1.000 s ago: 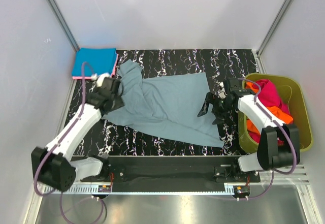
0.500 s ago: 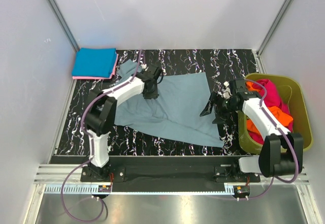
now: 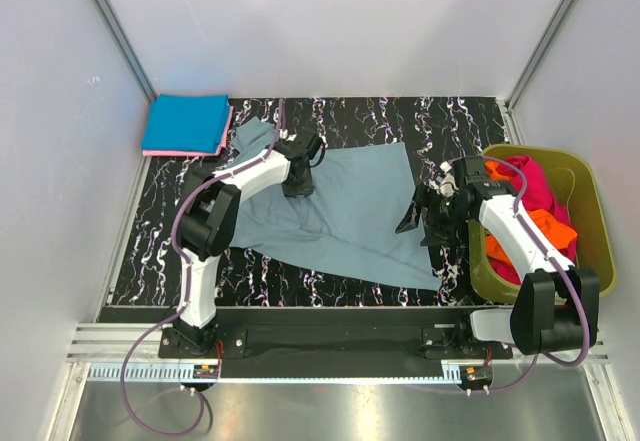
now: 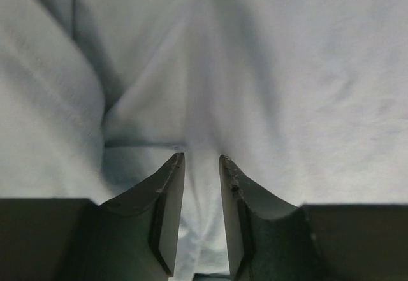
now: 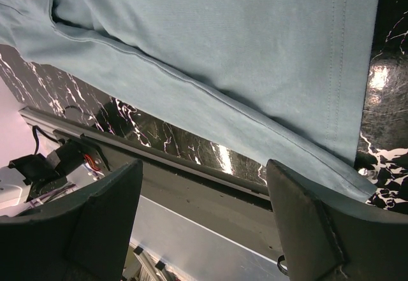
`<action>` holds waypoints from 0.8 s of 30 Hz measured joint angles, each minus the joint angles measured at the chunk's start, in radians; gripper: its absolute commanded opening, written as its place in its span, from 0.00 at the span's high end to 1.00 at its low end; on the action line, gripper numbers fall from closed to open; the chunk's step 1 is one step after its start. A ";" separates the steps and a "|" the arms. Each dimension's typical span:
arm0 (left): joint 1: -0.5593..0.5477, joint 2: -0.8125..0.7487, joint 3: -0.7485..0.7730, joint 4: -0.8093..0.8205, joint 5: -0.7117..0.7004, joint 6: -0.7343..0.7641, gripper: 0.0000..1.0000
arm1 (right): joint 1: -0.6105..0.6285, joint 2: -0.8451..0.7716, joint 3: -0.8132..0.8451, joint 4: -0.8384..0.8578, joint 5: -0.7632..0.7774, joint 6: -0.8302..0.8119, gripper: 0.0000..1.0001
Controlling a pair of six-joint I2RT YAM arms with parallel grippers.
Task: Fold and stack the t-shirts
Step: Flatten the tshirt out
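A dusty grey-blue t-shirt (image 3: 350, 211) lies spread and wrinkled across the black marbled table (image 3: 400, 116). My left gripper (image 3: 297, 176) presses down on its upper middle. In the left wrist view the jaws (image 4: 199, 163) stand close together with the shirt (image 4: 287, 71) below them, not yet pinched. My right gripper (image 3: 415, 216) is wide open and empty, just above the shirt's right edge. The right wrist view shows its gripper (image 5: 204, 166) over the hem of the shirt (image 5: 223, 32). A folded bright blue shirt (image 3: 185, 121) lies on a pink one (image 3: 165, 152) at the back left.
An olive-green tub (image 3: 600, 251) stands at the right edge and holds a magenta shirt (image 3: 530, 186) and an orange shirt (image 3: 545, 226). White walls enclose the table on three sides. A black rail (image 3: 330, 326) runs along the near edge.
My left arm has swung from the shirt's left edge to its upper middle and now rests there. My right gripper has shifted slightly and stays open.
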 measured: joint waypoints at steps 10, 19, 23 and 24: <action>0.000 -0.001 -0.032 -0.020 -0.029 -0.019 0.67 | 0.000 0.024 0.001 -0.002 0.000 -0.004 0.16; 0.000 0.000 -0.032 -0.020 -0.048 -0.019 0.74 | 0.000 0.024 0.001 -0.002 0.000 -0.004 0.15; 0.000 0.000 -0.032 -0.020 -0.061 -0.018 0.75 | 0.000 0.024 0.001 -0.001 0.000 -0.004 0.15; 0.000 0.000 -0.032 -0.020 -0.062 -0.018 0.76 | 0.000 0.024 0.001 -0.001 0.000 -0.004 0.16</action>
